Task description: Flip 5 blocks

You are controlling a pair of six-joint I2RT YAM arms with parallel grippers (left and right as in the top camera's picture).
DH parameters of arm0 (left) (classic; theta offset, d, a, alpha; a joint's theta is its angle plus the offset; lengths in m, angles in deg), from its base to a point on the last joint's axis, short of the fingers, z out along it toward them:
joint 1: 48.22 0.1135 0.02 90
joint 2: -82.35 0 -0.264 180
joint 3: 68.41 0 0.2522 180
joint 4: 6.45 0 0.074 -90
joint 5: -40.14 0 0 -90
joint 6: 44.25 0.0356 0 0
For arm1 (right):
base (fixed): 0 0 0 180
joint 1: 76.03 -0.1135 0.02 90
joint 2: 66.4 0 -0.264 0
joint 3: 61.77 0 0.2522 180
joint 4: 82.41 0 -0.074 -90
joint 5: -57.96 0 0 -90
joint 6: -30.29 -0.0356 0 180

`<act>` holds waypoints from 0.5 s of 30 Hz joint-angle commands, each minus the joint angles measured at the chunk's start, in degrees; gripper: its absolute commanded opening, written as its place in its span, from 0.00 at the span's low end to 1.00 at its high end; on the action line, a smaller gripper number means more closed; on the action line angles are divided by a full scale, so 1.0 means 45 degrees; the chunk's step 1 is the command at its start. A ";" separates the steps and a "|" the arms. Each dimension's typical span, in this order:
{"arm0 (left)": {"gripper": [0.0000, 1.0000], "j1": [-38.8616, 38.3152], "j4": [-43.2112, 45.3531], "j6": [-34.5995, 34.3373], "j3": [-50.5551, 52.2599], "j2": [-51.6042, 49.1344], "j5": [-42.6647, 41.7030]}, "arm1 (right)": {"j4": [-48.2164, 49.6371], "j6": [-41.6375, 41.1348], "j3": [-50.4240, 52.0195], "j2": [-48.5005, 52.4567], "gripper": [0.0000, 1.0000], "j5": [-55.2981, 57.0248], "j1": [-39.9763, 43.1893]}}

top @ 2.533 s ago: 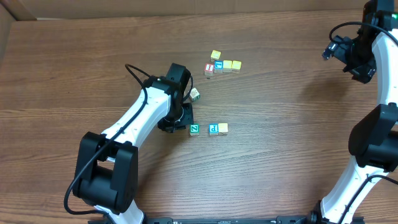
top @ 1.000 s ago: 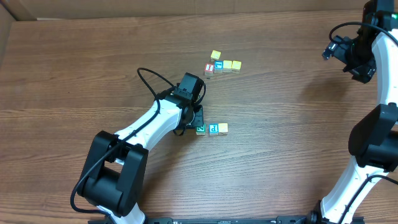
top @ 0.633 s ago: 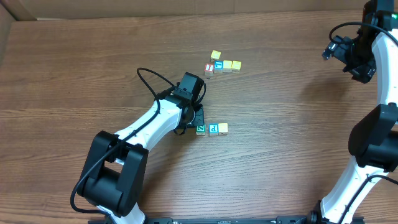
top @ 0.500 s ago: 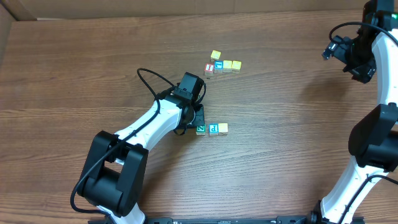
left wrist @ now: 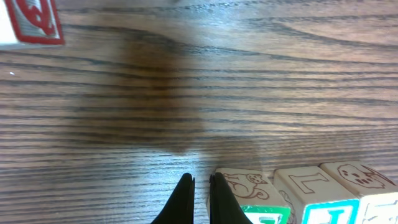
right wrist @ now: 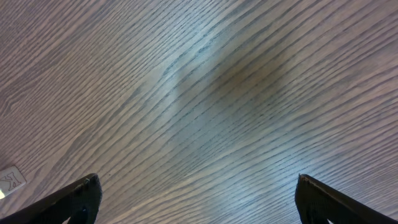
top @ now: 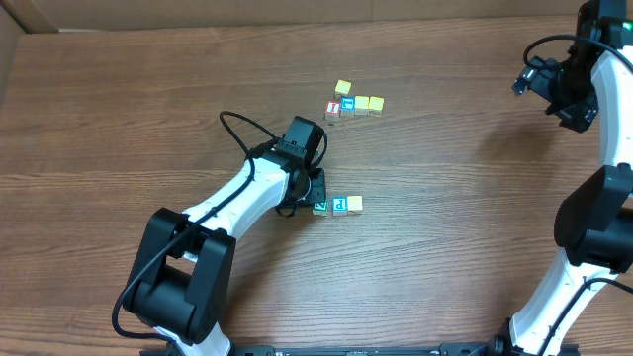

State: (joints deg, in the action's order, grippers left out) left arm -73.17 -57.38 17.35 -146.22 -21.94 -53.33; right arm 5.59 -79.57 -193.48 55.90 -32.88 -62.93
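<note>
- The left fingers (left wrist: 201,186) are pressed together with nothing between them. Their tips sit low over the worktop (top: 148,99), just beside the green block (left wrist: 249,190).
- That block heads a row, with a small gap before the teal block (top: 338,205) and the pale yellow block (top: 354,204) running off toward 3 o'clock.
- A push from here could slide the whole row along the wood instead of tipping the green one (nothing braces it yet), so nothing turns over.
- If the push lands too high, the tips may ride over the top. If it is too hard, the cube could roll past one face or skitter away.
- The red-faced cube (left wrist: 28,22) and the blue-faced cube (top: 347,105) lie toward 12 o'clock of the row, and we could turn one of them by mistake.
- The right fingers (right wrist: 196,190) are spread wide and empty, far off at 2 o'clock, too distant to steady anything.
- We can pick out whitish blocks in these views, but our count may slip.
</note>
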 commanded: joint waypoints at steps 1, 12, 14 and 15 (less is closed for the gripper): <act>0.04 -0.0015 -0.0029 -0.0126 -0.0068 -0.0097 0.0670 | 0.0039 0.0039 -0.0102 -0.0267 1.00 0.0068 0.0024; 0.04 -0.0223 -0.0607 -0.0194 -0.0063 -0.0097 -0.0170 | 0.0039 0.0039 -0.0102 -0.0267 1.00 0.0068 0.0024; 0.04 -0.0223 -0.0699 -0.0189 -0.0063 -0.0097 -0.0238 | 0.0039 0.0039 -0.0102 -0.0267 1.00 0.0068 0.0024; 0.04 -0.0223 -0.0724 -0.0185 -0.0063 -0.0097 -0.0233 | 0.0039 0.0039 -0.0102 -0.0267 1.00 0.0068 0.0024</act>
State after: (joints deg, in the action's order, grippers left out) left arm -73.76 -60.22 17.30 -146.22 -21.94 -53.33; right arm 5.64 -79.57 -193.48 55.90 -32.90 -62.93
